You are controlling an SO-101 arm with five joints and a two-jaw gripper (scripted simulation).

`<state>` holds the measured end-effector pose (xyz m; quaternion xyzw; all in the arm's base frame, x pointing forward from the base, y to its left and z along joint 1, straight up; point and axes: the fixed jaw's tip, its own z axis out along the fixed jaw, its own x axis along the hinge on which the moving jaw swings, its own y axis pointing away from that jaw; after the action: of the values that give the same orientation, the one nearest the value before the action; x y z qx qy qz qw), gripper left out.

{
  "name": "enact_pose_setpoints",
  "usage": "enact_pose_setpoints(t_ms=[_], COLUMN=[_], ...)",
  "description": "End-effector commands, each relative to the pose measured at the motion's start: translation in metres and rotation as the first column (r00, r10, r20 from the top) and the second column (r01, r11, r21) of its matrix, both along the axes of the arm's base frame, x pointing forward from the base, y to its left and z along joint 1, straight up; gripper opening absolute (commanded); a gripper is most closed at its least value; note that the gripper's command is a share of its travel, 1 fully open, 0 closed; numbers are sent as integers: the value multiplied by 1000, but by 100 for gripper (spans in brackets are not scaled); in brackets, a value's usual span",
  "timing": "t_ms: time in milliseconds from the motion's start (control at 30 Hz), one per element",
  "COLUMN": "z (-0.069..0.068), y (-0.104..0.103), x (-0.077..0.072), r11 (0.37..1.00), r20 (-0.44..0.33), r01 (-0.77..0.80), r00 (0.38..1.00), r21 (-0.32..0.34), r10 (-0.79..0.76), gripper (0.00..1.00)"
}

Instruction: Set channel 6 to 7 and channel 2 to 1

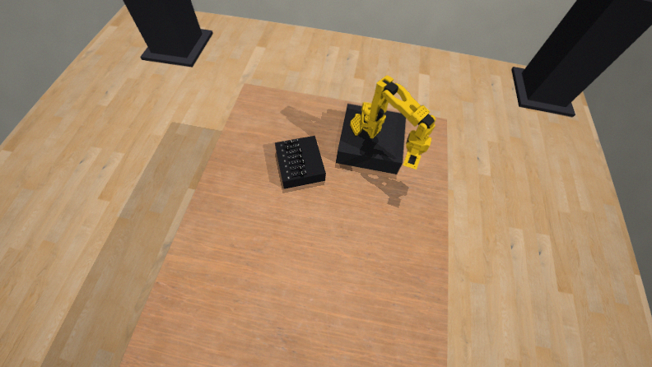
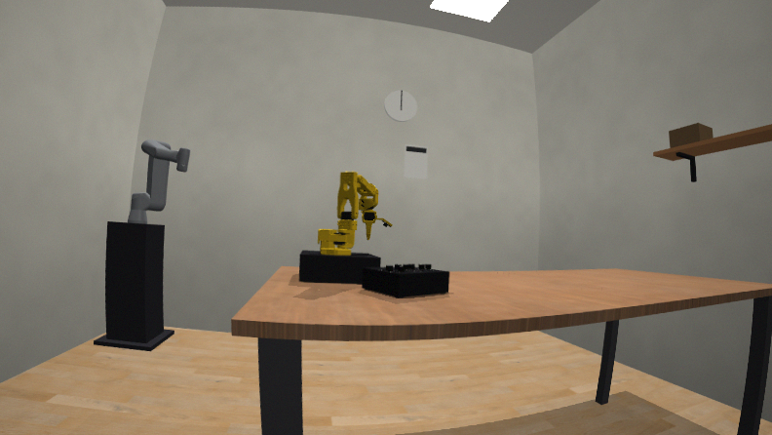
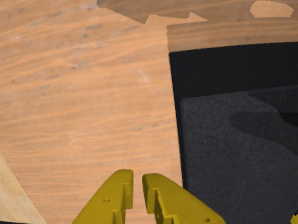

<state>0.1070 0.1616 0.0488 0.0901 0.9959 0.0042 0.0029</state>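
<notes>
Fingers closed, empty | my arm (image 1: 401, 107) at 3 o'clock of fader box (image 1: 300, 162), apart | both channels unset, I judge

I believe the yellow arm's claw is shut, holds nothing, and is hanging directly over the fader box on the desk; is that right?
Not quite. The claw is shut and holds nothing, but it does not hang over the fader box. The top view shows it at the far edge of the arm's black base block, on the side away from the box.

Top, exterior share the table (image 1: 291, 273); wrist looks down.
</notes>
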Motion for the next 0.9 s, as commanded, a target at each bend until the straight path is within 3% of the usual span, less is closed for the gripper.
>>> enact_pose_setpoints(t_ms=[0, 867], z=[0, 0], y=[-2, -1], x=[-4, -5], r11=[1000, 1000], r20=[-7, -7], r01=[11, 30], r00=[1000, 1000], r21=[-8, -8], r10=[-11, -30], gripper=[0, 0])
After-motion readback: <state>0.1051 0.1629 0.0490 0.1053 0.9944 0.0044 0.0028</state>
